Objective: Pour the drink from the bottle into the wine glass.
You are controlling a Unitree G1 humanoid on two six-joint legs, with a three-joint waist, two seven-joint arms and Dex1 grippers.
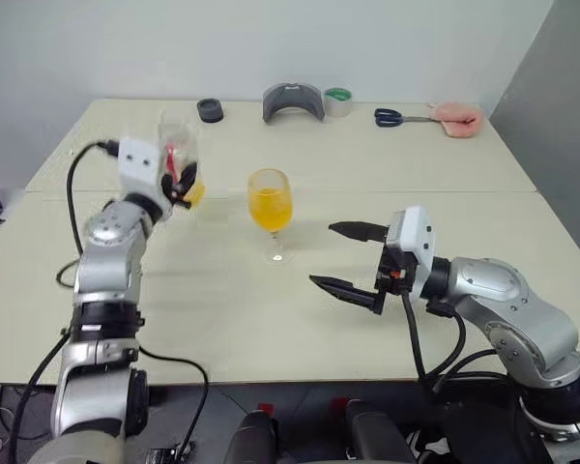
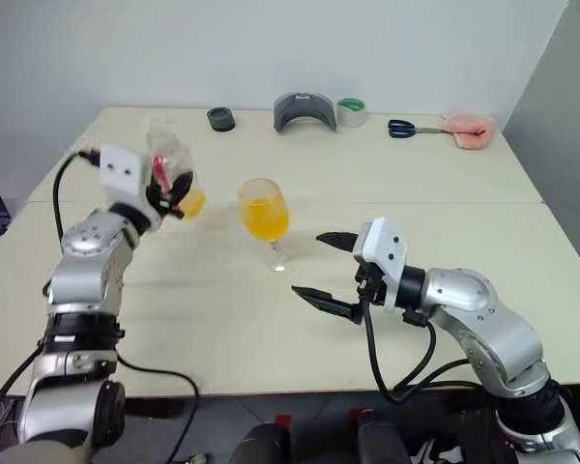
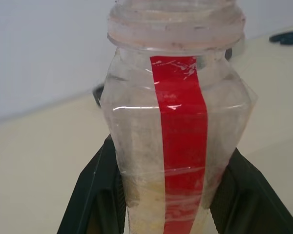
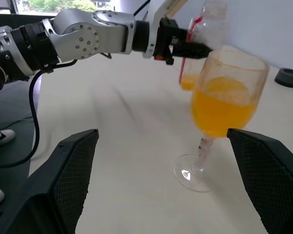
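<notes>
- The left gripper [image 1: 181, 181] is clamped on the bottle [image 1: 179, 155], holding it upright above the table [image 1: 387, 193], off to the left of the wine glass [image 1: 270, 201] and clear of it.
- The bottle's mouth is uncapped in the left wrist view, and only a small pool of the drink [image 2: 192, 203] sits at its bottom; the blur makes the exact level hard to judge.
- The glass stands on its foot near the table's middle, its bowl well over half full of orange liquid, so the pour itself looks done.
- The step in hand appears to be setting the bottle down. To do it well, keep the bottle vertical so the remainder stays inside, and lower it straight onto bare table, well away from the glass.
- Release only once the base sits flat; a tilted landing could tip such a light, nearly empty bottle.
- The right gripper [image 1: 356, 259] hangs with its 2 fingers spread wide just right of the glass, holding nothing. It should stay off the thin stem, since a nudge there could topple the glass.
</notes>
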